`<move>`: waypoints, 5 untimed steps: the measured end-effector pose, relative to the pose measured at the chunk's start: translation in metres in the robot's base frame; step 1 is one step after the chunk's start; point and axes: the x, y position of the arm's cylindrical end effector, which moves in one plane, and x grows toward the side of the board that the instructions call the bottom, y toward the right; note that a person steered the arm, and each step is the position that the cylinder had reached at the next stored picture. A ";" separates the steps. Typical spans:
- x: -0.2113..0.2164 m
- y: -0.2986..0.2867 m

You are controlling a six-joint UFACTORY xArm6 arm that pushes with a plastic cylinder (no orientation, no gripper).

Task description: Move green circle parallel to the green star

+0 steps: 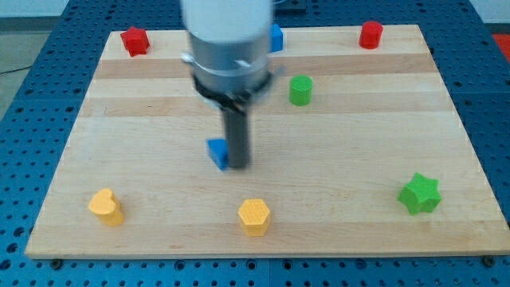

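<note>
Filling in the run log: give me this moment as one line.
tip beside small blue block, on its right | green circle untouched, upper middle | green star lower right

Even, bright overhead lighting; soft short shadows under the blocks. The large grey-white arm housing (229, 40) is motion-blurred; the pale wooden board (358, 143) stays sharp.

A single robot arm enters from the view's top, its wide pale-grey housing blurred and filling the upper middle. Below the housing sits a darker grey collar ringed by a black band. From this band a straight dark rod hangs upright, pointing directly downward. The rod's lower end, my tip (239, 167), sits slightly left of the view's centre. The arm carries no gripper.
</note>
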 end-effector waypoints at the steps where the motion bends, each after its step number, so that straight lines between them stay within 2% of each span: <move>1: -0.014 0.011; 2: 0.108 0.064; 3: 0.149 0.107; 4: 0.149 0.112; 5: 0.089 0.117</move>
